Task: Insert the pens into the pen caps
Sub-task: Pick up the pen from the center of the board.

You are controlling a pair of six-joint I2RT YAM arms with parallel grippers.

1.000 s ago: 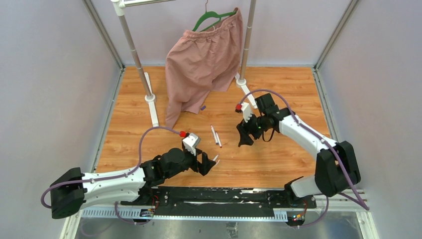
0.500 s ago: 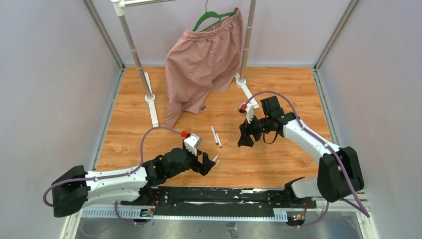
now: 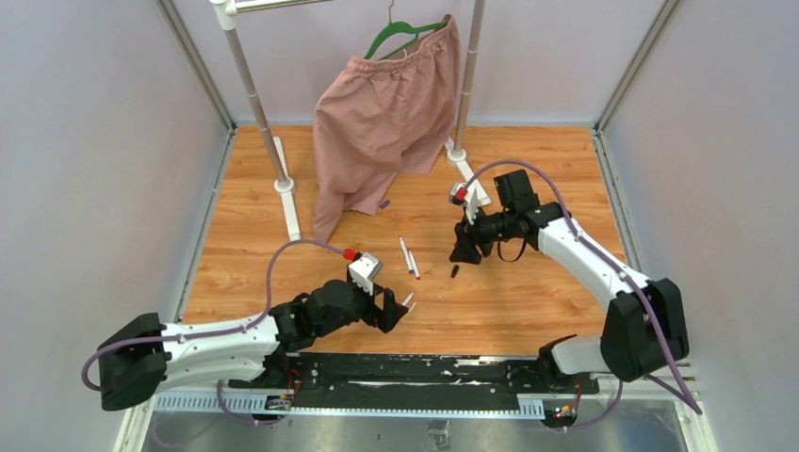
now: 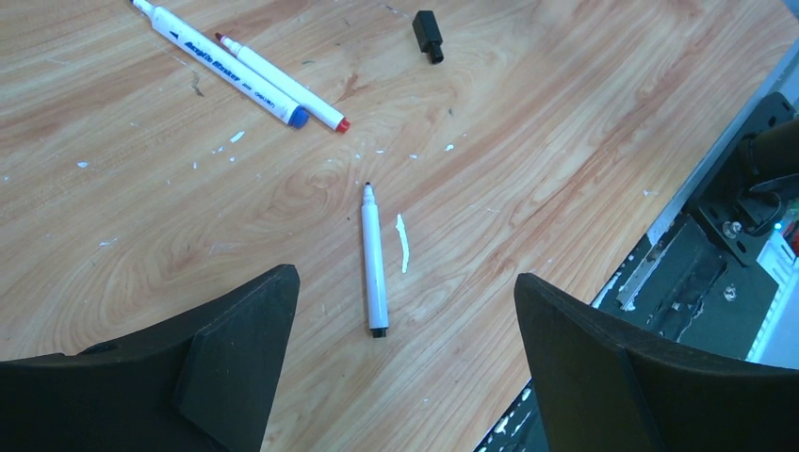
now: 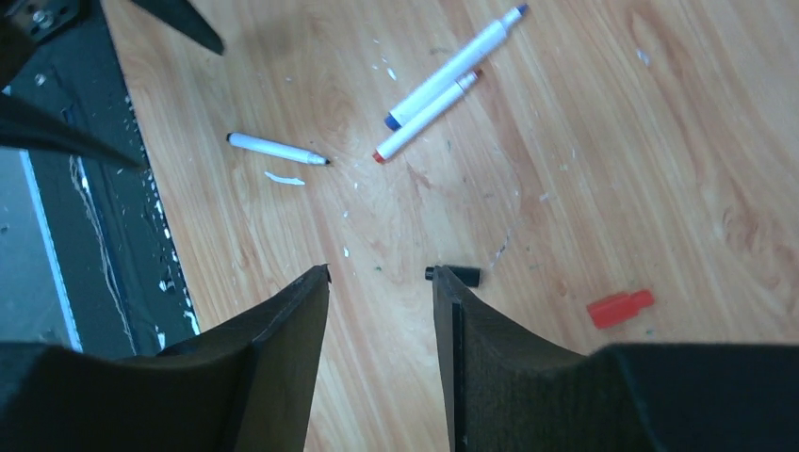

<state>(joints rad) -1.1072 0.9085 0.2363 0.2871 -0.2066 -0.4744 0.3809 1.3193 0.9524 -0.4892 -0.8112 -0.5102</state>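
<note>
- White pen (image 4: pixel 374 259), black at the tip, is lying flat on the wooden table (image 4: pixel 565 113). It is sitting straight ahead of the left gripper (image 4: pixel 405 278) and roughly centred on its gap — likely why this arm is hanging low here, lining up a pick.
- Black cap (image 5: pixel 454 275) is lying on its side just off the tip of one finger (image 5: pixel 490 358) of the right gripper (image 5: pixel 380 271), outside the gap rather than within it. I judge it the match for the white pen, which would explain the right arm reaching down at this spot.
- Red cap (image 5: pixel 619 308) is resting a little further out on the same side, apart from the black cap.
- Blue-tipped pen (image 4: pixel 221 66) and red-tipped pen (image 4: pixel 283 83) are lying side by side, well beyond the left jaws and off to one side, both uncapped.
- Left jaws are standing wide, holding and touching nothing.
- Right jaws are standing at a narrower gap with bare wood showing between them — gripping nothing. The finger is not touching the black cap.
- Pink shorts (image 3: pixel 382 118) are hanging from a rack (image 3: pixel 247 75) far beyond both grippers, playing no part.
</note>
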